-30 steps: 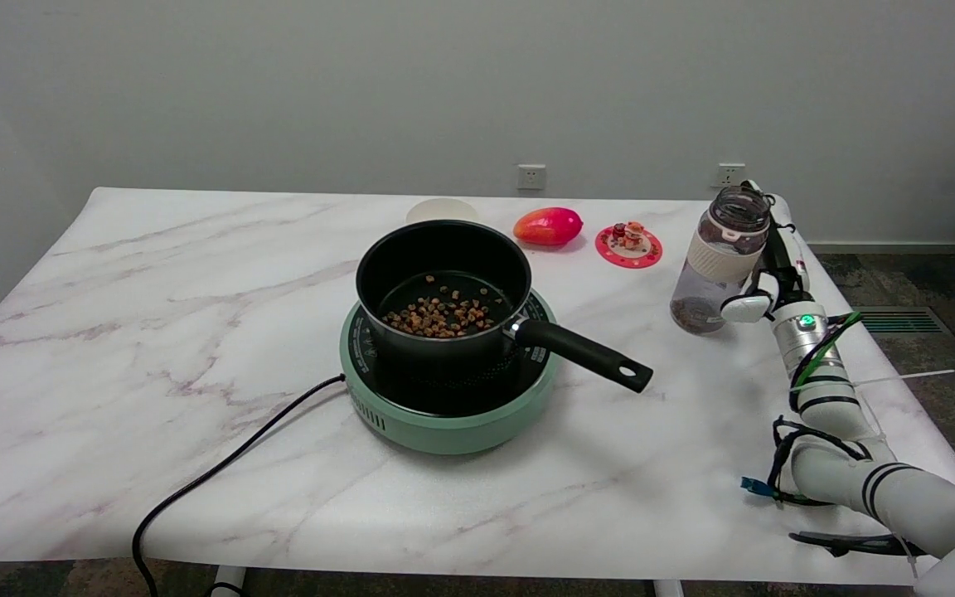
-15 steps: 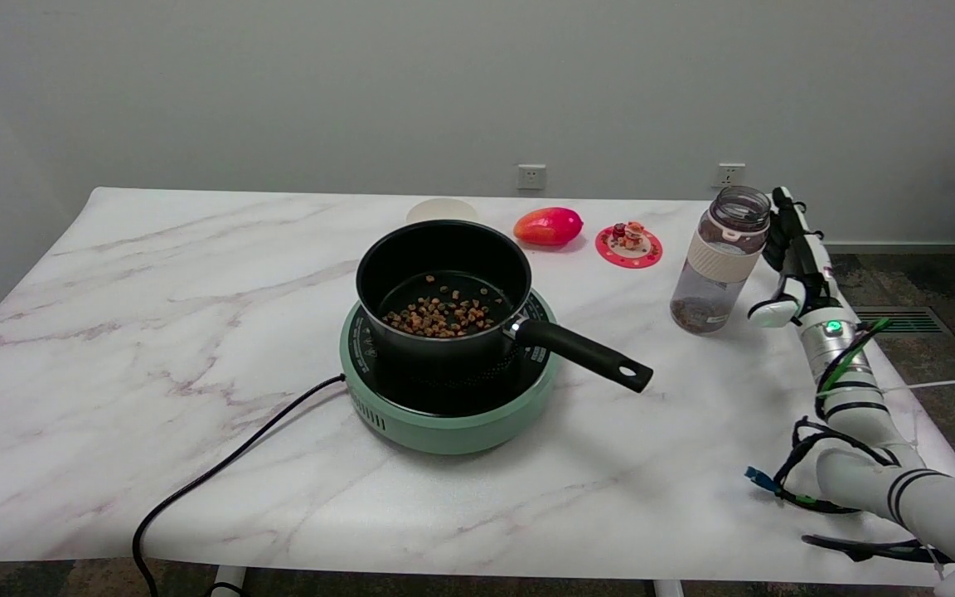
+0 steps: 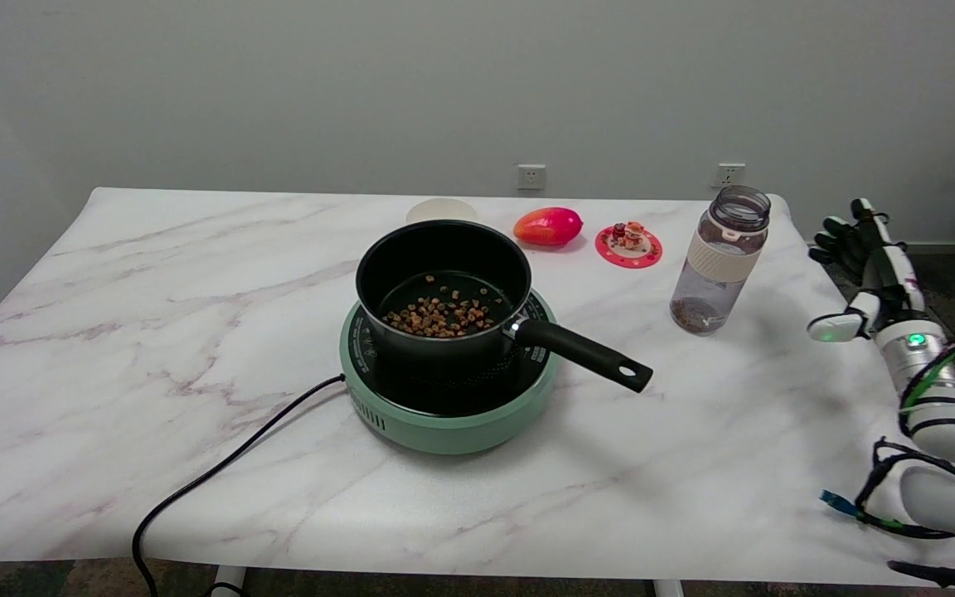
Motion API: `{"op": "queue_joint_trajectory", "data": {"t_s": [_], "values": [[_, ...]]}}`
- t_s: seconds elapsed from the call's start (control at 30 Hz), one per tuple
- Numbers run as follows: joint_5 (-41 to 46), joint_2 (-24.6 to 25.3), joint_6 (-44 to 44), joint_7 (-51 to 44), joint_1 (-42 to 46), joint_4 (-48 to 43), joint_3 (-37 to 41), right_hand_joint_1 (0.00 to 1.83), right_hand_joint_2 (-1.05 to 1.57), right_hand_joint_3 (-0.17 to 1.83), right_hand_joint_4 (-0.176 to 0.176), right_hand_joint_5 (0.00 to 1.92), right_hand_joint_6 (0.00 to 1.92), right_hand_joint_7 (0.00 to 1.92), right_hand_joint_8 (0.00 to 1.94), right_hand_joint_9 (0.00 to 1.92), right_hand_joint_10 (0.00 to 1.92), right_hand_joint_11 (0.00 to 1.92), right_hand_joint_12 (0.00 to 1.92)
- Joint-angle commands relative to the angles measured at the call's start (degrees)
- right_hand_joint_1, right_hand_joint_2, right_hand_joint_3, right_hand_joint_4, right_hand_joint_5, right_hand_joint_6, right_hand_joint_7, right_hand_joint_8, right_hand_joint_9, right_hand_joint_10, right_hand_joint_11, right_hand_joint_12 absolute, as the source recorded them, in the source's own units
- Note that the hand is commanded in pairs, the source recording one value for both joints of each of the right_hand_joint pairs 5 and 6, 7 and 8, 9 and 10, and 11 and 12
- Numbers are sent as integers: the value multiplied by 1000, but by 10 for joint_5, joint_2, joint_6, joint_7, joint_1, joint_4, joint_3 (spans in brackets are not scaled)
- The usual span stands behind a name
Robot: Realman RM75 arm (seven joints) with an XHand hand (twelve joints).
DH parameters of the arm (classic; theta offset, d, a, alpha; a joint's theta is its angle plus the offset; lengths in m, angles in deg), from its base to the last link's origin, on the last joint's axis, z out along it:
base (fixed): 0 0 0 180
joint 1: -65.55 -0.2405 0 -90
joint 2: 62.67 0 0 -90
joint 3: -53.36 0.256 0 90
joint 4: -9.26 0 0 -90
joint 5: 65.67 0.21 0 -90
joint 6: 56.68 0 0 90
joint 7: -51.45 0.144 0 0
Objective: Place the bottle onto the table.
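Note:
The clear bottle (image 3: 719, 259), open-topped with a cream band below its neck and a little brown stuff at its bottom, stands upright on the marble table (image 3: 154, 332) at the right. My right hand (image 3: 867, 269) hangs off to the bottle's right, beyond the table's right edge, well apart from it. Its fingers are spread and hold nothing.
A black pot (image 3: 444, 286) holding brown bits sits on a green hotplate (image 3: 444, 410) mid-table, its handle (image 3: 585, 355) pointing to the front right. Behind lie a red mango-like fruit (image 3: 548, 225), a small red coaster with figures (image 3: 628, 243) and a pale bowl (image 3: 443, 210). A black cord (image 3: 212, 477) trails off front left.
My right hand let go of the bottle and drew away to the right, past the table's edge. The bottle stays standing where it was.

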Motion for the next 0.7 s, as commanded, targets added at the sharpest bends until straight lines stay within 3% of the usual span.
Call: {"op": "queue_joint_trajectory", "data": {"t_s": [0.03, 0.23, 0.43, 0.7], "values": [[-52, -78, -34, -33, 89, -48, 139, 1301, -993, 717, 0, 0, 0, 301, 301, 404, 404, 505, 505], [-96, -100, -59, -36, 89, -51, 184, 1317, -1013, 807, 0, 2, 2, 317, 317, 411, 411, 512, 512], [-104, -105, -52, -75, 109, -57, 283, 1346, -995, 862, 0, 1, 1, 335, 335, 424, 424, 523, 523], [-196, -122, -71, -86, 117, -38, 362, 1354, -1044, 949, 0, 21, 21, 342, 342, 438, 438, 532, 532]]}}
